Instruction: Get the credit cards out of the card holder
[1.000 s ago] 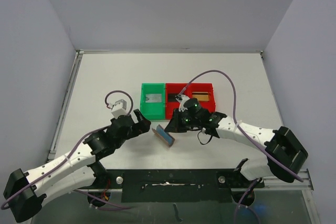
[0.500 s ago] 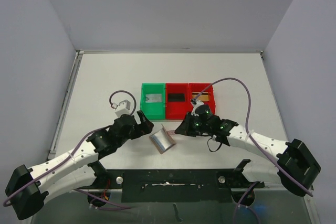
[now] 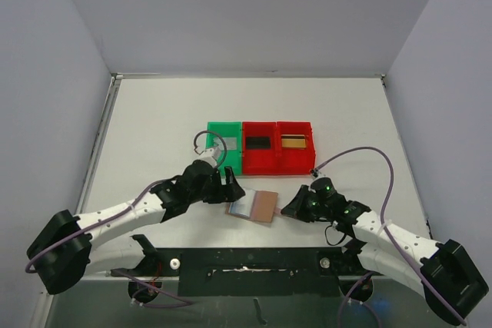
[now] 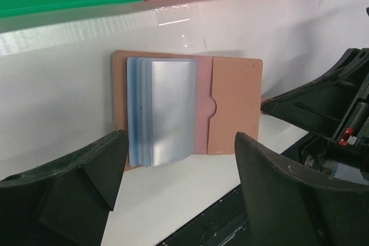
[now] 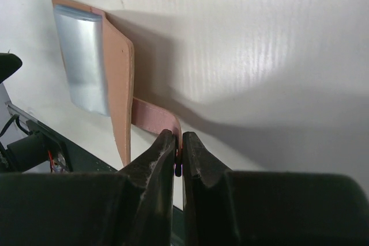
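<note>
Right tool (image 5: 179,154) is pinched on the card holder's (image 4: 236,105) pink strap (image 5: 153,120). The holder lies open on the table (image 3: 154,128), with the left tool (image 4: 180,142) spread around it. No card shows in its sleeves. The green bin (image 3: 213,160) holds a silver-grey card (image 3: 224,144), the middle red bin (image 3: 260,163) a black card (image 3: 259,143), and the end red bin (image 3: 296,160) a gold-tan card (image 3: 291,141).

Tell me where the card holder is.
In the top view the card holder sits open between the left gripper and right gripper, below the red bins.
</note>
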Available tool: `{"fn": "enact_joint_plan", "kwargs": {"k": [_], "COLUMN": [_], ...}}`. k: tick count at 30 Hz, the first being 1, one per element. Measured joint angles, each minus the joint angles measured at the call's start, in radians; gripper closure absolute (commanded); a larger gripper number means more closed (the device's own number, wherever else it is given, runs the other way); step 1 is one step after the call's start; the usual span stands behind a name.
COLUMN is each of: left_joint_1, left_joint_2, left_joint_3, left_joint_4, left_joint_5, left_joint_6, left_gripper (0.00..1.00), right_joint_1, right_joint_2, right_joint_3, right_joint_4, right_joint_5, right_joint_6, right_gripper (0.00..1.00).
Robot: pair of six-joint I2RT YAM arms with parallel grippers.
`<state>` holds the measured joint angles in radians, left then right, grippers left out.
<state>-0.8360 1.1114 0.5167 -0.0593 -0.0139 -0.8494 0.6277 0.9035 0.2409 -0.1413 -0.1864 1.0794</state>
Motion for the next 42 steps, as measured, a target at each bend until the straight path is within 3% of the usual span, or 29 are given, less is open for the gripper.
{"fn": "enact_joint_plan", "kwargs": {"k": [7,18,24,31,42], "left_joint_1": [-0.006,-0.020,-0.034,-0.065,-0.080], "left_joint_2": [0.186,0.292,0.311,0.339,0.392], "left_joint_3": [0.113,0.151,0.154,0.181,0.184], "left_joint_4": [-0.019,-0.058,-0.064,-0.070,0.034], "left_joint_5": [0.087,0.124,0.143,0.132,0.224], "left_joint_6": [0.035,0.048,0.047,0.049,0.014], "left_gripper": [0.38,0.44,0.57,0.58,0.57], "right_joint_1": [-0.008,-0.013,-0.013,-0.013,-0.013], "right_joint_2": [-0.057,0.000,0.002,0.002,0.009], "right_joint_3": [-0.043,-0.068,-0.066,-0.066,-0.056], "right_joint_4": [-0.005,0.044,0.042,0.042,0.047], "right_joint_5": [0.006,0.011,0.021,0.021,0.010], "right_joint_6": [0.034,0.086,0.093,0.092,0.092], "right_gripper": [0.94,0.96,0.94,0.91,0.72]}}
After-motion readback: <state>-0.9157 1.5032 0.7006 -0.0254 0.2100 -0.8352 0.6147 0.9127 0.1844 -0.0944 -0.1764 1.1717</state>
